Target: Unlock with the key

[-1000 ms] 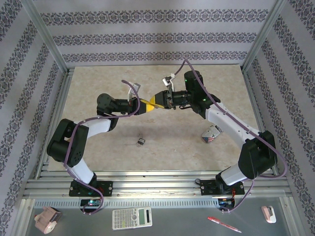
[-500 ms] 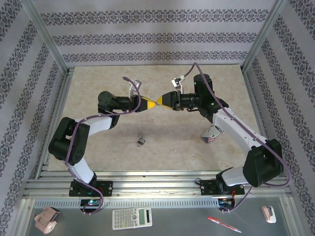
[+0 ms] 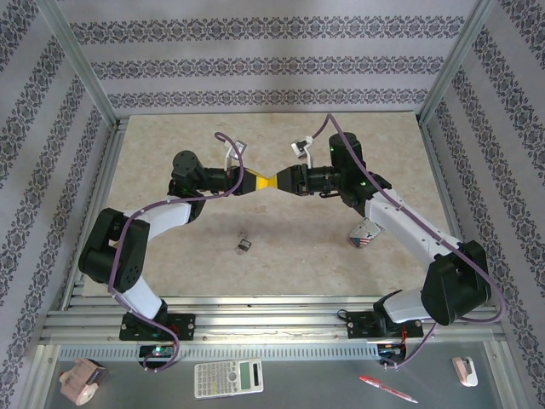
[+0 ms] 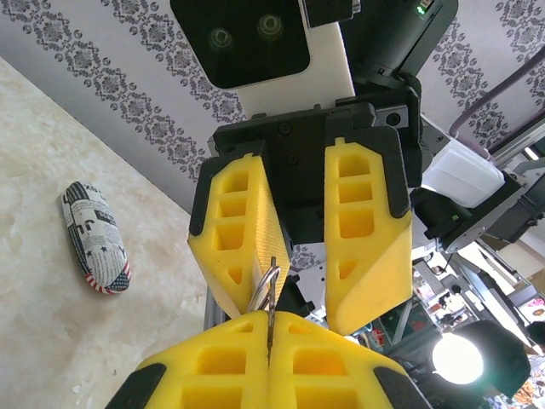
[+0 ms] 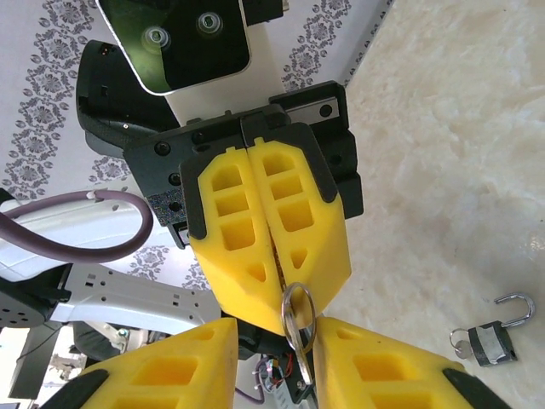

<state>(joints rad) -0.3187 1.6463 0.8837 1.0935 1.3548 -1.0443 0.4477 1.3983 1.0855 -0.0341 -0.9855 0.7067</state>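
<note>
Key ring: held in midair, well above the padlock, apparently for a handover.
Left gripper: jaws clamped on the ring.
Right gripper: jaws parted around the ring, not gripping.
Padlock: lying on the table.

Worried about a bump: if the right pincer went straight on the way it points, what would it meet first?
Likely the left pincer, tip to tip with it and shut on a key ring that sits between the right pincer's open fingers.
</note>
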